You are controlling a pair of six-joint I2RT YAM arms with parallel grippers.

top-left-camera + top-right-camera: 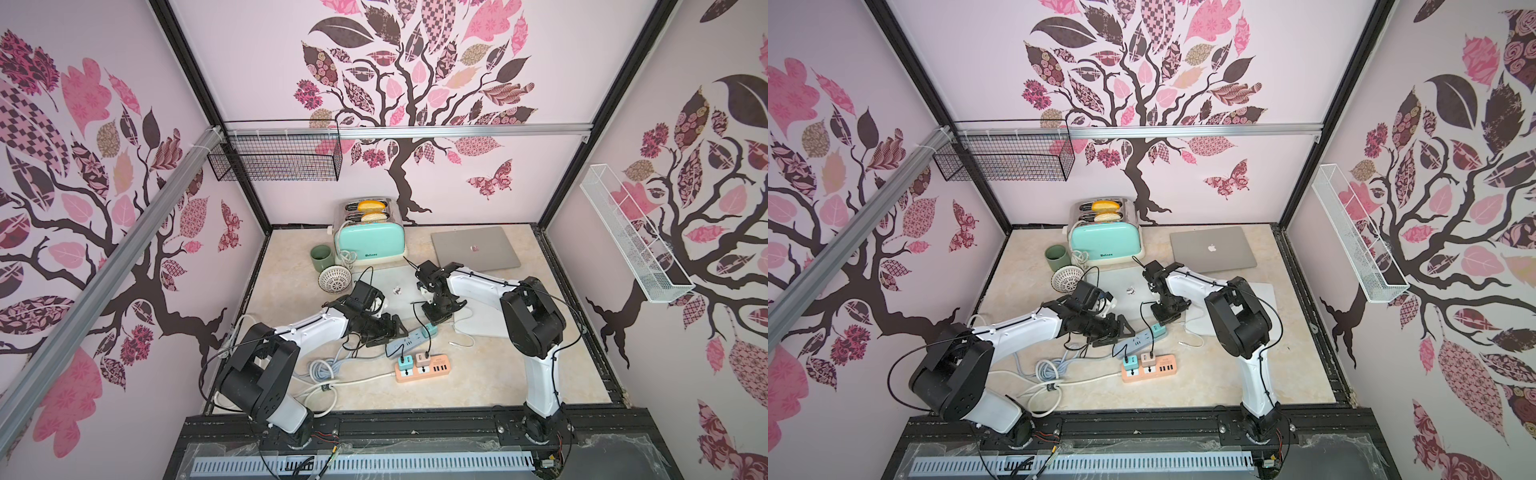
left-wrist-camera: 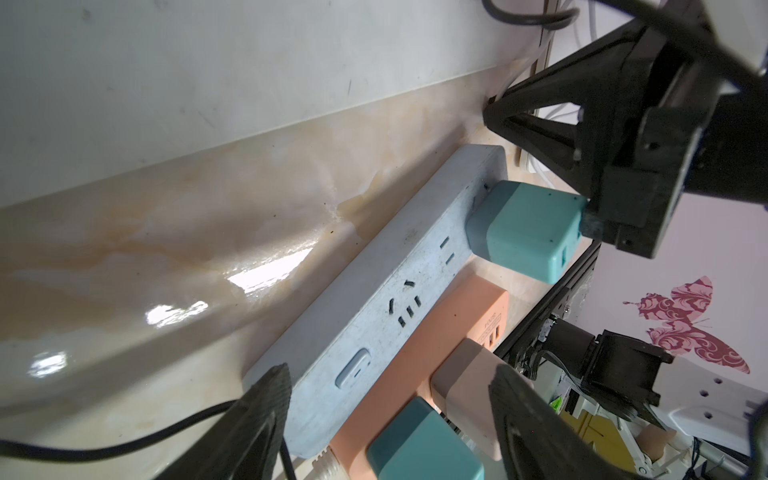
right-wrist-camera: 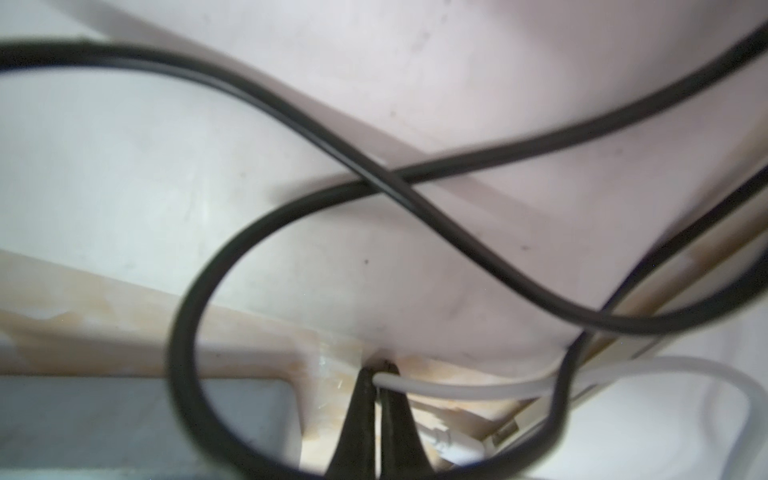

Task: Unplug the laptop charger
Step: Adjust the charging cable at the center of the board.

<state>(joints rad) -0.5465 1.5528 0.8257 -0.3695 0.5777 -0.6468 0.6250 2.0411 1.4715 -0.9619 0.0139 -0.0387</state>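
Laptop charger first: I'm reading the thin white cord (image 3: 457,388) as its lead, and your right claw (image 3: 380,370) is clenched on it at the tips, down on the table (image 1: 457,382). Closed silver laptop (image 1: 473,249) sits well beyond that claw. Grey power strip (image 2: 374,324) lies just beside the right claw, and your left claw (image 2: 390,374) is spread wide over the strip's switch end, holding nothing. Teal plug (image 2: 523,232) in the strip touches the right claw's body. Worries: you're pinching cord, not a plug, so a tug could slip or strain it; nothing pins the strip, so it may drag; a black cable (image 3: 291,124) loops just ahead of the tips and could snag. Can't tell where the cord is plugged in.
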